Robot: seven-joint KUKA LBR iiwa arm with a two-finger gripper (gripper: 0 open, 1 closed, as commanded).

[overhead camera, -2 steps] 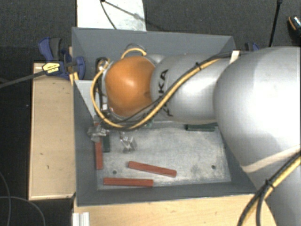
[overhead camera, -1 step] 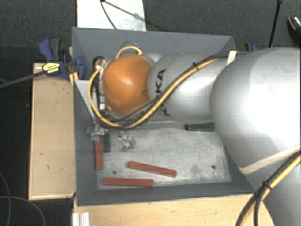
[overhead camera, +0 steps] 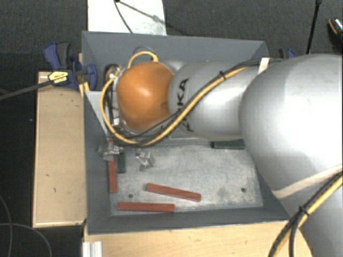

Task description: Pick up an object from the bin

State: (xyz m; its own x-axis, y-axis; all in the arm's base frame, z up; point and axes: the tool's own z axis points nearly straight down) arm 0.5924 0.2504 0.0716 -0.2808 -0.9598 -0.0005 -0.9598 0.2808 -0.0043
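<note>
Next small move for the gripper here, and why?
Probably lower slightly and close: the gripper stands open near the bin's left wall, with a small dark block lying about between its fingertips and a red stick just beside it.

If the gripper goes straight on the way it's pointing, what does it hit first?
Probably the small dark block beside the red stick, just under the open gripper; otherwise the bin floor. Depth is unclear.

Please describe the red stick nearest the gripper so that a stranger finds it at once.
Find the left wall of the grey bin. Just below the gripper, a red stick lies along that wall. The other two red sticks lie crosswise near the front; this one alone points front to back.
</note>
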